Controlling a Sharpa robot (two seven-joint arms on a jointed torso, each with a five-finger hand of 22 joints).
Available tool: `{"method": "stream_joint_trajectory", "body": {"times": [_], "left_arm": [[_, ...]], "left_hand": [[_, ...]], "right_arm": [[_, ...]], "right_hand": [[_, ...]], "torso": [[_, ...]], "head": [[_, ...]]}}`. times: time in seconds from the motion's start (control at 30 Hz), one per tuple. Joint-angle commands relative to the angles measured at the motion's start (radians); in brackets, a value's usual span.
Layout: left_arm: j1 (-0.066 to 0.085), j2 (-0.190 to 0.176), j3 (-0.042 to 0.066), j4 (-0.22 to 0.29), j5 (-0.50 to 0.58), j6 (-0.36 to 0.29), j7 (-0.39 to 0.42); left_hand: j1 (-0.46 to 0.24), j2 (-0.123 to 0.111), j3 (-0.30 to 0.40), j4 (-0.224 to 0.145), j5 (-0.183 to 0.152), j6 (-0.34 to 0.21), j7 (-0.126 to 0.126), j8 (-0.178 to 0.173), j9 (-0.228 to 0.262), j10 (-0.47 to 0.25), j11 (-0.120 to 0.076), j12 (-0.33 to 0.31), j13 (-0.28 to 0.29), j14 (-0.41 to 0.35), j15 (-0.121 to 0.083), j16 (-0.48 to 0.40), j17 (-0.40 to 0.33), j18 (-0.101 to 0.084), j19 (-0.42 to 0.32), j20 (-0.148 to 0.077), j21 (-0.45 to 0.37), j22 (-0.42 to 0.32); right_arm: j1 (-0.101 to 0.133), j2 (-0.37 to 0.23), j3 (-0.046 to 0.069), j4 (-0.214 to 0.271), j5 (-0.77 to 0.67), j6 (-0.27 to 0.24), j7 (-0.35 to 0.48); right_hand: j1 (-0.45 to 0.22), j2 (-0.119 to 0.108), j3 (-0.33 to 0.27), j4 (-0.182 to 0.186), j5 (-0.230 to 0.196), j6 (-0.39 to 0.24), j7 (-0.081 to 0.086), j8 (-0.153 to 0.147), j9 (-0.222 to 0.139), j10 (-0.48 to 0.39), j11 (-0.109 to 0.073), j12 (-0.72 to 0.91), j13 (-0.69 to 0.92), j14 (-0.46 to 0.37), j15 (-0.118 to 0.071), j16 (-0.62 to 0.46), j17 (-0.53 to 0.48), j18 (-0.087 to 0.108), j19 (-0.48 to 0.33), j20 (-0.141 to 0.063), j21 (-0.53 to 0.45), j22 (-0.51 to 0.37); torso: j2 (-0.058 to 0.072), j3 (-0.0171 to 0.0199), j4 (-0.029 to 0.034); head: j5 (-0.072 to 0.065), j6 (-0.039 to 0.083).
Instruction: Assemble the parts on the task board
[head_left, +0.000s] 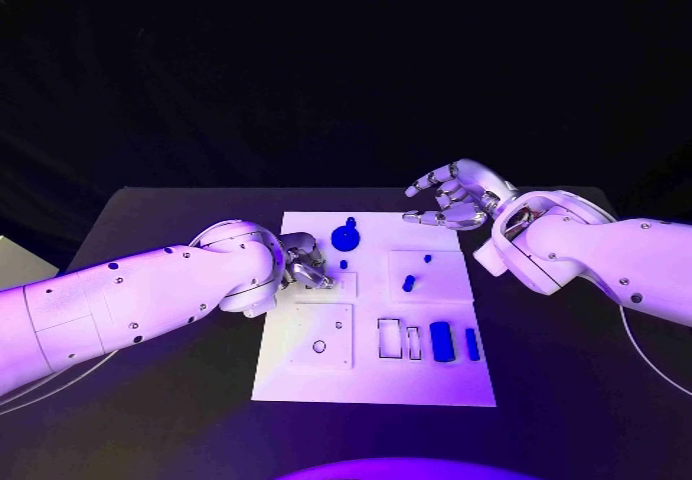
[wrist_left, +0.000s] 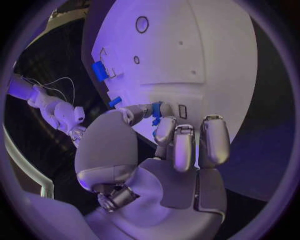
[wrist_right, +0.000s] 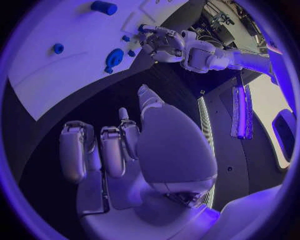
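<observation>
The white task board (head_left: 375, 385) lies in the middle of the black table. My left hand (head_left: 303, 265) hovers at the board's left edge, and its thumb and one finger pinch a small blue part (wrist_left: 156, 110) above the board (wrist_left: 206, 50). A round blue part (head_left: 346, 237) stands near the far edge. A blue peg (head_left: 426, 257) and another small blue piece (head_left: 408, 282) sit on the right-hand plate. A blue block (head_left: 441, 341) and a slim blue bar (head_left: 472, 343) lie toward the near right. My right hand (head_left: 454, 195) hovers past the board's far right corner, fingers apart, holding nothing.
The board carries raised square plates and open rectangular slots (head_left: 391, 337) beside the blue block, plus a small round hole (head_left: 319, 347) in the near left plate. Black table (head_left: 173, 400) surrounds the board on all sides.
</observation>
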Motion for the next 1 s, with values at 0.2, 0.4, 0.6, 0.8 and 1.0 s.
{"method": "stream_joint_trajectory", "body": {"times": [0.2,0.4,0.6,0.8,1.0], "left_arm": [[-0.009,0.007,-0.007,-0.004,0.013,0.017,-0.01],[-0.009,0.01,-0.007,-0.01,0.013,0.013,-0.011],[-0.009,0.011,-0.007,-0.015,0.014,0.014,-0.013],[-0.009,0.012,-0.007,-0.018,0.018,0.019,-0.014],[-0.009,0.012,-0.007,-0.021,0.019,0.018,-0.015]], "left_hand": [[-0.017,0.004,0.047,-0.066,-0.008,0.01,-0.008,-0.009,-0.002,0.005,-0.006,0.007,0.005,0.09,-0.009,0.006,0.21,-0.012,0.004,-0.005,0.001,0.003],[-0.039,0.01,-0.013,-0.028,-0.009,0.02,-0.008,-0.014,-0.002,0.005,-0.006,0.008,0.01,0.09,-0.01,0.006,0.21,-0.012,0.005,-0.006,0.0,0.003],[-0.048,0.019,-0.058,0.004,-0.007,0.024,-0.007,-0.02,-0.001,0.004,-0.006,0.009,0.012,0.091,-0.009,0.006,0.211,-0.013,0.007,-0.006,0.0,0.005],[-0.059,0.02,-0.117,0.043,-0.007,0.028,-0.006,-0.025,0.001,0.002,-0.004,0.007,0.013,0.09,-0.008,0.005,0.209,-0.013,0.007,-0.005,-0.001,0.005],[-0.061,0.022,-0.145,0.062,-0.007,0.03,-0.005,-0.027,0.002,0.002,-0.004,0.007,0.014,0.09,-0.008,0.005,0.21,-0.013,0.008,-0.005,-0.001,0.005]], "right_arm": [[-0.002,0.002,0.0,-0.001,-0.005,0.01,0.005],[-0.002,0.002,0.0,-0.002,-0.005,0.008,0.006],[-0.003,0.001,0.0,-0.001,-0.005,0.007,0.007],[-0.003,0.001,0.0,-0.001,-0.005,0.006,0.008],[-0.003,0.001,0.0,-0.001,-0.004,0.005,0.008]], "right_hand": [[-0.001,0.009,0.0,-0.001,0.0,0.006,-0.001,0.007,0.0,-0.001,-0.005,0.002,0.067,0.078,-0.001,-0.005,0.158,0.01,0.023,0.003,-0.006,0.166],[-0.002,0.01,0.0,0.0,0.0,0.005,-0.001,0.007,-0.001,-0.002,-0.005,0.001,0.065,0.078,-0.001,-0.005,0.156,0.01,0.022,0.003,-0.008,0.165],[-0.004,0.01,-0.001,0.0,-0.001,0.005,0.0,0.007,-0.001,-0.003,-0.004,0.0,0.064,0.078,-0.001,-0.005,0.156,0.011,0.022,0.003,-0.009,0.164],[-0.004,0.01,-0.001,0.0,-0.001,0.005,0.0,0.007,-0.001,-0.003,-0.004,0.0,0.064,0.078,-0.001,-0.005,0.156,0.011,0.022,0.003,-0.009,0.164],[-0.006,0.011,-0.001,0.001,-0.001,0.004,0.0,0.007,-0.001,-0.006,-0.004,-0.003,0.061,0.078,-0.001,-0.006,0.154,0.011,0.02,0.003,-0.012,0.162]], "torso": [[0.0,0.0003,0.0005],[-0.001,0.0005,-0.0001],[0.0,0.0,0.0],[0.0,-0.0001,0.0006],[0.0,-0.0004,0.0]], "head": [[-0.001,-0.001],[0.0,0.0],[-0.002,0.001],[-0.004,0.001],[-0.004,0.001]]}}
